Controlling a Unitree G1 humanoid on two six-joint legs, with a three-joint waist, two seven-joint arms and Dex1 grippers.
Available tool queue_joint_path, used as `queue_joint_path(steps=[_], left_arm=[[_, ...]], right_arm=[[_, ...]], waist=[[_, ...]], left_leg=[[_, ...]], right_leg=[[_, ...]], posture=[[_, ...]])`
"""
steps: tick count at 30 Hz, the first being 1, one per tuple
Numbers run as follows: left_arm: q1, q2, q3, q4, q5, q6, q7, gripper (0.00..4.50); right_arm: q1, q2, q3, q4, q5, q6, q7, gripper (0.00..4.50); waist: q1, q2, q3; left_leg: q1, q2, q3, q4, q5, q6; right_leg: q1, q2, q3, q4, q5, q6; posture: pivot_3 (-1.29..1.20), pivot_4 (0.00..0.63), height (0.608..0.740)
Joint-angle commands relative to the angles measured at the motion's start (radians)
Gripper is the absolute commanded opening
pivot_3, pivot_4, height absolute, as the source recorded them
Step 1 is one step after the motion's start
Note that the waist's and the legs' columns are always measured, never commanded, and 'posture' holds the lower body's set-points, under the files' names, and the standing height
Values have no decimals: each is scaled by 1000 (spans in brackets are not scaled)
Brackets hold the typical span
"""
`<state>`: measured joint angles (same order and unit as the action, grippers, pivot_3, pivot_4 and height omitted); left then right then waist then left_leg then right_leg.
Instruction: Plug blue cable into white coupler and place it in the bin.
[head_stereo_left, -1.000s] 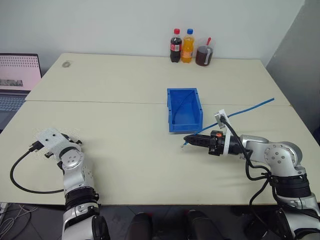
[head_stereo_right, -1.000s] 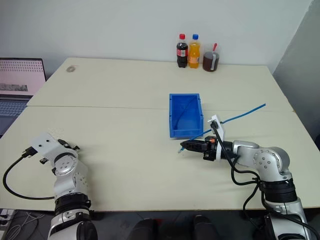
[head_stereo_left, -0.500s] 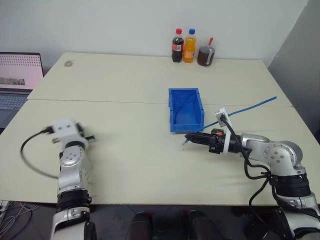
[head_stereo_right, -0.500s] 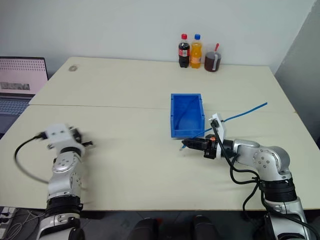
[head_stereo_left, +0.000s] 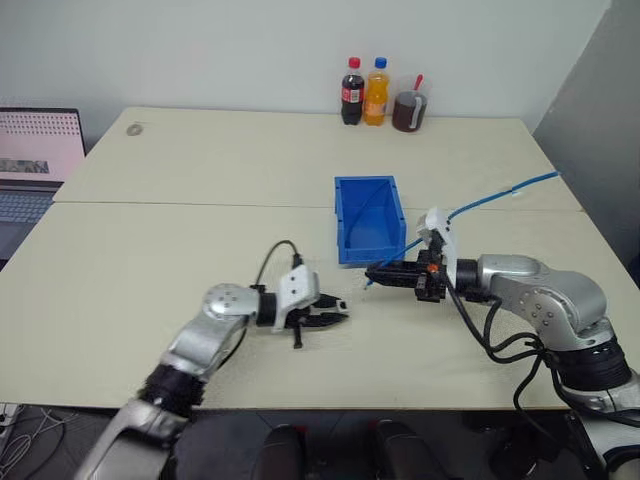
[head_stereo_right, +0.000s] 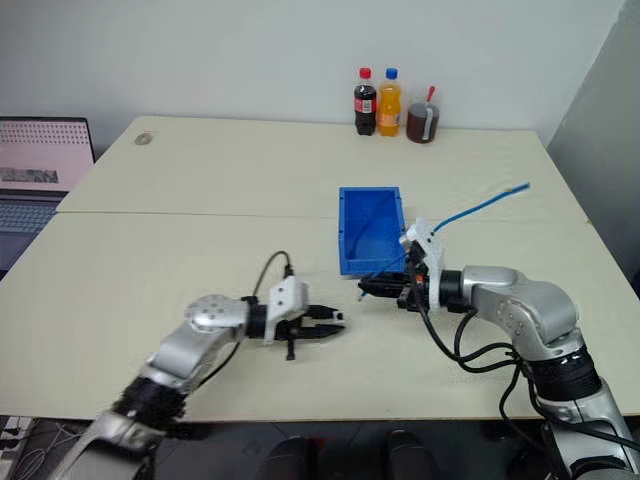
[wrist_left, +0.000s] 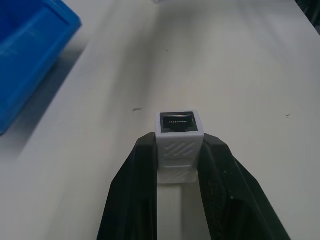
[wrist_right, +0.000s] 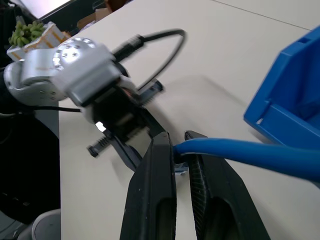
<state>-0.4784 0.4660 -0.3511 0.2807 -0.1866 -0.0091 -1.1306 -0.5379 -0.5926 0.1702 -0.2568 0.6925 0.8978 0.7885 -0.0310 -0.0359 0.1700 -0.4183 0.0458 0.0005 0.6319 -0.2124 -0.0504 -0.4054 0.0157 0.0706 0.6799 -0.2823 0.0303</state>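
Observation:
My left gripper is shut on the white coupler, whose dark socket face looks outward past the fingertips. It hovers over the table's front middle, pointing right toward my right gripper. My right gripper is shut on the blue cable near its plug end. The cable trails back and up to the right, off the table. A short gap separates the two grippers. Just behind them stands the open-topped blue bin.
Two soda bottles and a cup of dark drink stand at the table's far edge. A laptop sits beyond the left edge. A seam runs across the tabletop.
My left arm has swung from the table's front left to the middle and turned to face the right gripper. The right gripper stayed in place and rolled a little; the cable's far end rose.

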Motion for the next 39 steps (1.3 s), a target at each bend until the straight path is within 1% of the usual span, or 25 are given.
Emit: queue_joint_path(steps=[1, 5, 10, 25, 31, 39], left_arm=[[-65, -50, -43, 174, 77, -157, -51, 785], [-109, -89, -40, 282, 91, -239, -100, 785], [-123, -111, -21, 323, 82, -259, -133, 785], [-70, -104, 16, 265, 65, -197, -171, 785], [-60, -101, 25, 243, 64, -174, -173, 785], [-50, -96, 30, 221, 68, -157, -176, 785]], right_arm=[[6, -4, 41, -30, -67, -59, 21, 108], [12, 7, 78, -26, -116, -82, 29, 108], [24, 14, 110, -2, -185, -134, 40, 108], [11, 7, 108, 60, -248, -181, 104, 108], [22, 29, 139, 82, -293, -215, 110, 108], [17, 8, 192, 104, -385, -319, 159, 108]], waist=[[2, 0, 0], [4, 0, 0], [4, 0, 0], [1, 0, 0], [0, 0, -1], [-1, 0, -1]], left_leg=[[0, 0, 0, 0, 0, 0], [0, -1, 0, 0, 0, 0], [0, -1, -1, 1, 0, 0], [0, 0, -1, 2, 0, 0], [0, 0, -1, 2, 0, 0], [1, 0, -1, 2, 0, 0]], right_leg=[[0, 0, 0, 0, 0, 0], [0, -1, 0, 0, 0, 0], [1, -1, 0, 0, 0, 0], [1, 0, 0, 1, 0, 0], [1, 0, 0, 1, 0, 0], [1, 0, 0, 1, 0, 0]], posture=[[0, 150, 740], [0, 150, 740], [0, 150, 740], [0, 150, 740], [0, 150, 740], [0, 150, 740]])
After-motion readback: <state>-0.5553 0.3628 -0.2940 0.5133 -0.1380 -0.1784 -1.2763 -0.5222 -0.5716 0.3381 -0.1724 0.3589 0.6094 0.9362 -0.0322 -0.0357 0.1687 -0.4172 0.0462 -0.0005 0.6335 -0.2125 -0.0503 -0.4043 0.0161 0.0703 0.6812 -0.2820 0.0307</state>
